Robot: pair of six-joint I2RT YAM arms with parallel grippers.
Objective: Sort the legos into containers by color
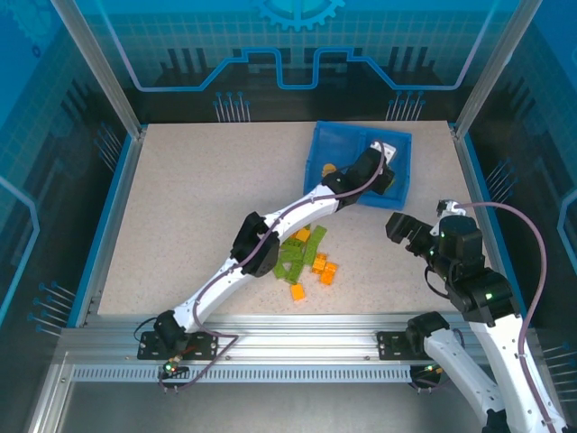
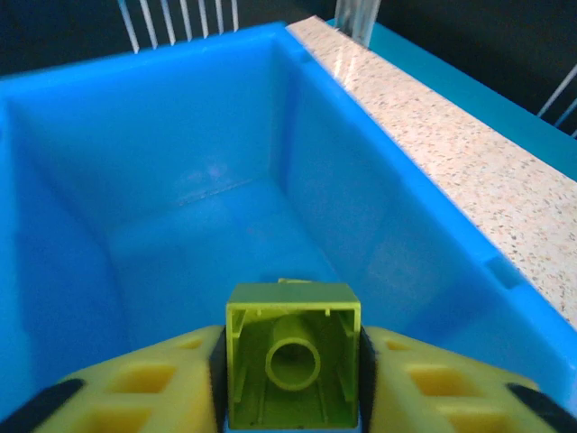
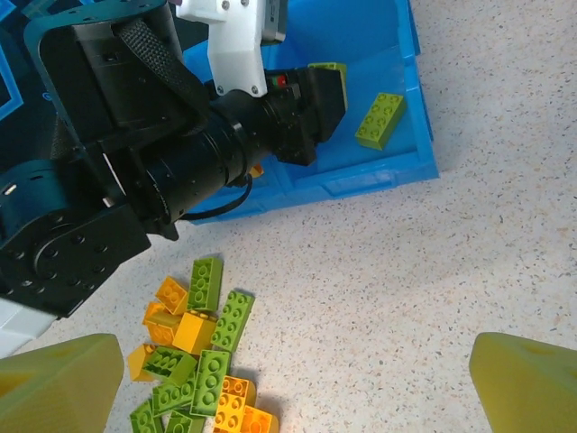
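My left gripper [image 1: 383, 158] hangs over the right compartment of the blue tray [image 1: 335, 144], opening around a lime green lego [image 2: 293, 311]. The lego's hollow underside faces the wrist camera, and its sides sit between the yellow fingers [image 2: 162, 379]. From the right wrist, that lego [image 3: 329, 79] is above the tray [image 3: 379, 171], where another green lego [image 3: 380, 119] lies flat. An orange lego [image 1: 329, 169] lies in the left compartment. A mixed pile of orange and green legos [image 1: 306, 257] sits on the table under the left arm. My right gripper [image 1: 410, 230] hovers open, right of the pile [image 3: 203, 361].
The left arm [image 1: 270, 234] stretches diagonally across the pile towards the tray. The speckled tabletop [image 3: 406, 298] is bare between the pile and the right gripper. Metal posts and blue walls ring the table [image 1: 117, 207].
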